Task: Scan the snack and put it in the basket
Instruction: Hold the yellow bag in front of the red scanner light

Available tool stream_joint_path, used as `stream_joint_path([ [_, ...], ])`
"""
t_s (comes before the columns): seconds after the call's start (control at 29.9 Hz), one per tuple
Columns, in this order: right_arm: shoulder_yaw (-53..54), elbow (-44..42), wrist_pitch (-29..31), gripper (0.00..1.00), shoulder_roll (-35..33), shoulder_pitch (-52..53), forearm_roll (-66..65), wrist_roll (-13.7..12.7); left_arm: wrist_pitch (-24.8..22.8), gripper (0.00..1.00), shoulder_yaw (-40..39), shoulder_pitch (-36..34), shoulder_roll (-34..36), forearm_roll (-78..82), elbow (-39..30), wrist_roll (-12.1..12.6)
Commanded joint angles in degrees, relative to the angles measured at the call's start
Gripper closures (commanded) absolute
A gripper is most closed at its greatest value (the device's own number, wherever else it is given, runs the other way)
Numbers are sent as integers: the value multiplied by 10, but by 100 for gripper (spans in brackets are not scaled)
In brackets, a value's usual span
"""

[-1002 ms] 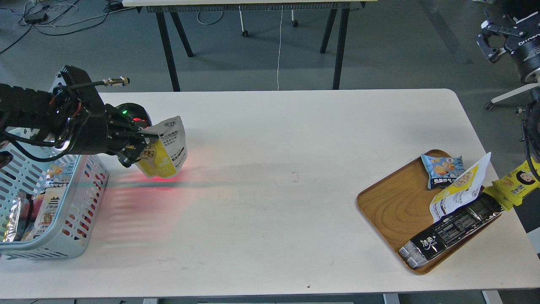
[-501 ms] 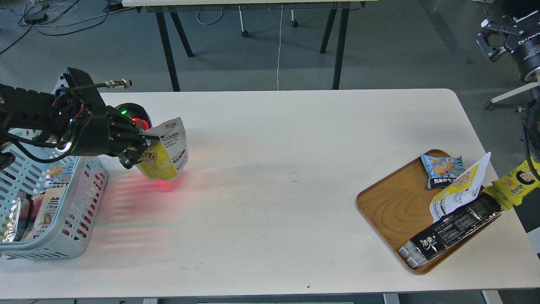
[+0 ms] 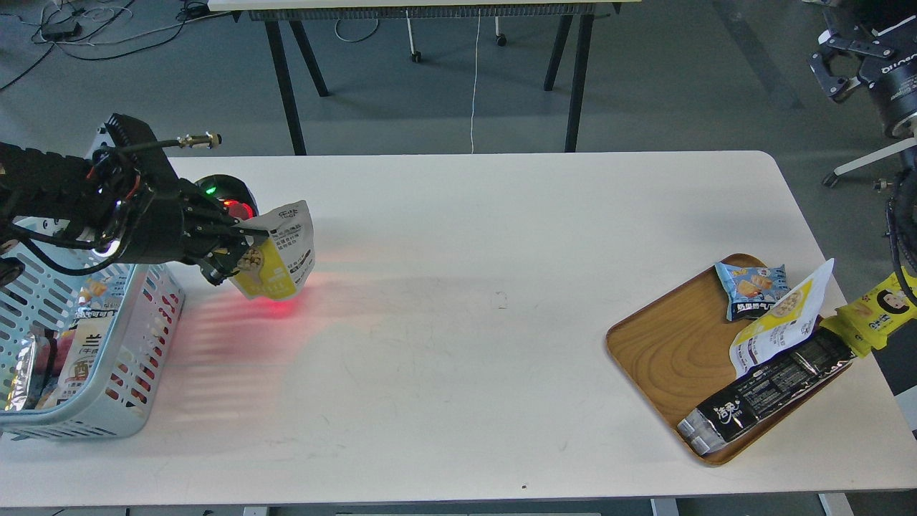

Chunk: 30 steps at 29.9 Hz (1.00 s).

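snack held at the scanner

the left gripper (image 3: 240, 247) pinches the snack (image 3: 281, 259) by its left edge, hanging it just above the table (image 3: 466, 322) in front of the scanner (image 3: 228, 197), likely so the red beam can read its printed back. the basket (image 3: 107, 401) sits just left, within easy reach for the drop. the right gripper (image 3: 839, 68) waits raised off the table, its fingers spread and empty.

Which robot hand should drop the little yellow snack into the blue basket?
The left hand. It already holds the snack right beside the basket, while the right hand is raised far off at the other side.
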Motion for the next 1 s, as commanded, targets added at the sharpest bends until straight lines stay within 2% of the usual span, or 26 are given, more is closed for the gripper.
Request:
stream_joint_path([
  [0.0, 0, 0, 0, 1, 0, 0, 0, 0, -1, 100, 1, 0, 0, 0, -10, 0],
  [0.17, 0, 0, 0, 1, -1, 0, 0, 0, -1, 100, -2, -5, -3, 0, 33, 0],
  [0.6, -1, 1, 0, 1, -1, 0, 0, 0, 0, 100, -1, -5, -12, 0, 14, 0],
  [0.97, 0, 1, 0, 1, -1, 0, 0, 0, -3, 100, -35, -14, 39, 0, -59, 0],
])
